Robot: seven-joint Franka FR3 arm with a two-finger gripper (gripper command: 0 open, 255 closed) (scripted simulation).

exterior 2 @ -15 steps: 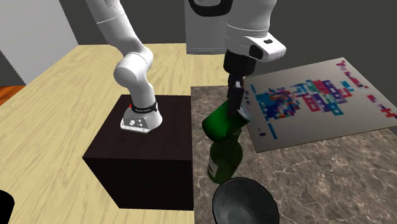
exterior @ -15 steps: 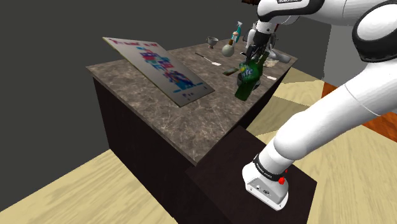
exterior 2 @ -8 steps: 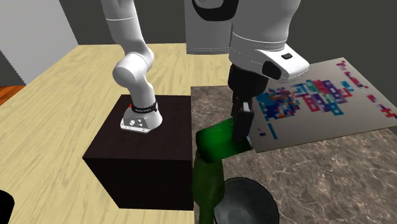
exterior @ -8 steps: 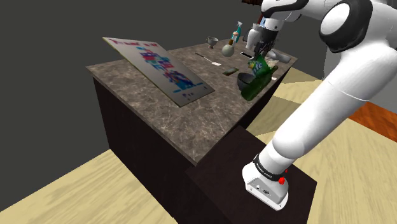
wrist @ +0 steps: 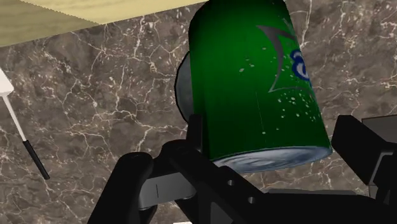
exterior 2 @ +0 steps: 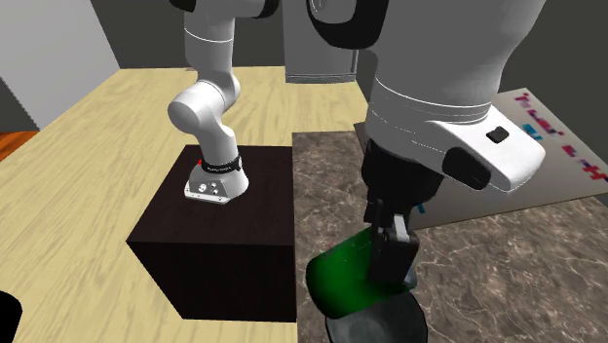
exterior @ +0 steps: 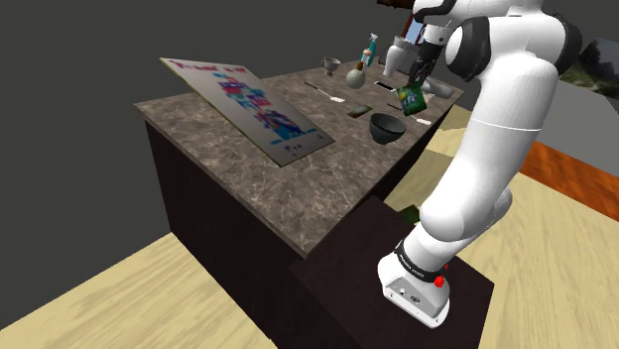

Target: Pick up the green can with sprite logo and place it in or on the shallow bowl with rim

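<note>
Green can (exterior: 409, 97) hangs tilted in the air, pinched between the black fingers (wrist: 366, 146) of the gripper (exterior: 418, 79). It is above the dark bowl (exterior: 386, 126) and apart from it; in the wrist view it hides most of the bowl. The bowl sits on the marble counter (exterior: 298, 188), near the edge facing the stand (exterior: 347, 270).

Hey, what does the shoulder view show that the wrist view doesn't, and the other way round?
The shoulder view gives the wider scene: the tilted flat board with a colourful print, small bottles at the counter's far end, and the white arm on its dark stand. The wrist view gives the close-up: the blue and white logo and silvery end of the green cylindrical can. Both have that can clasped in the black two-finger gripper over the dark marbled countertop.
</note>
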